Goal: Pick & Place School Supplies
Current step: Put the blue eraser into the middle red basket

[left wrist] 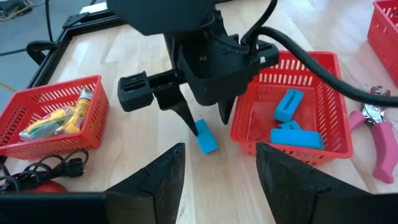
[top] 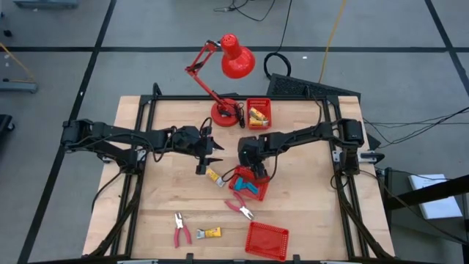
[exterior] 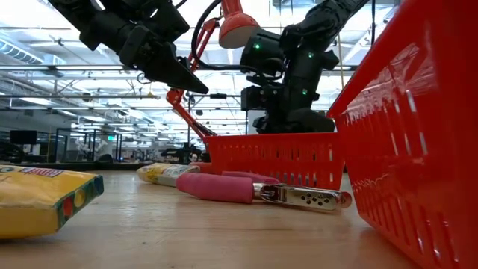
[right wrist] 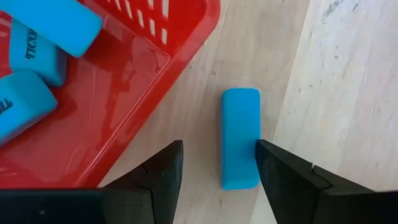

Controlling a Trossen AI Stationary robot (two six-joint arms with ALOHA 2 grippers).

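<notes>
The right gripper (left wrist: pixel 205 118) points straight down, fingers spread around a blue eraser (right wrist: pixel 240 137) lying beside the basket (left wrist: pixel 249 134), while the left gripper (top: pixel 212 152) hovers open nearby, its tips in plain view.

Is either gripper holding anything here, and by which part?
Nothing is held. The right gripper hangs with open jaws over a blue eraser on the table; the left gripper is open and empty.

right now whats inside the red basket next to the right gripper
Light-blue erasers lie inside the red basket: three show in the right wrist view. One more eraser lies outside on the table, between the open right gripper fingers. The right arm hides part of the basket.
</notes>
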